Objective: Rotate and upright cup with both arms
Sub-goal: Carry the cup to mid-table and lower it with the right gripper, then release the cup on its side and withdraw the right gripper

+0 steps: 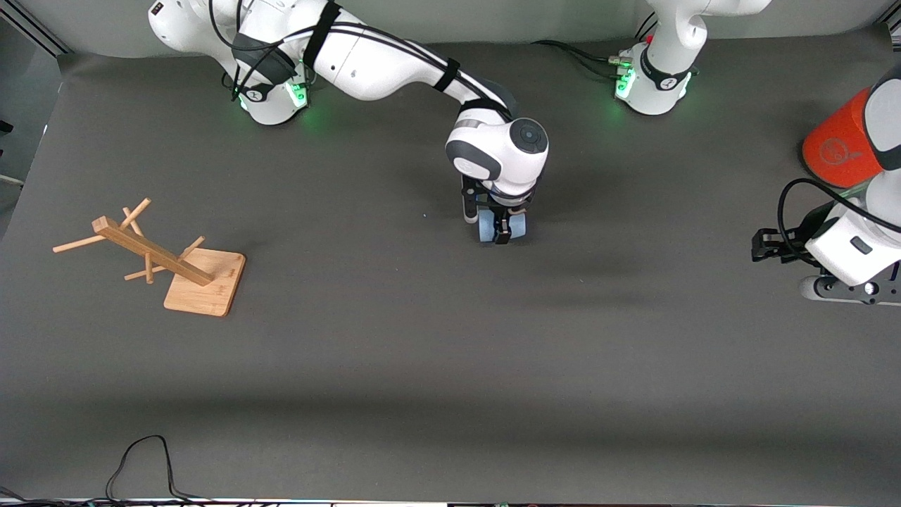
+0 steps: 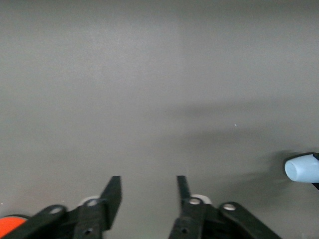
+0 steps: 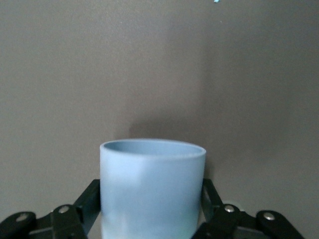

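Right gripper (image 1: 501,229): mine, low over the middle of the table (image 1: 450,338), wrist pointing down. My two fingers sit one on each side of the cup (image 1: 502,226) and are opening; I am letting it go.
Grip check: in the right wrist view the cup (image 3: 152,189) fills the gap between my fingers (image 3: 87,204), which are opening beside the body below the rim.
Cup position: mid-table, between the two arm bases' line and the front camera, well apart from everything else. I cannot tell whether it rests on the cloth or is just lifted off it.
Cup axis: judged lying over, long axis roughly level. The open rim points toward my wrist camera's side; from the left wrist view the cup (image 2: 302,168) shows sideways, one rounded end toward that camera.
Step in hand: judged, letting go of the cup.
Doing it well: at the next grip, keep the squeeze light, since thin plastic may flex or slip. Rotate slowly about the grip line. Set the base flat before letting go.
Left gripper (image 2: 147,191): waiting at the left arm's end of the table, fingers apart, nothing in them.
Bystanders: orange-red can (image 1: 838,151) near the waiting arm; wooden rack (image 1: 151,257) at the right arm's end.
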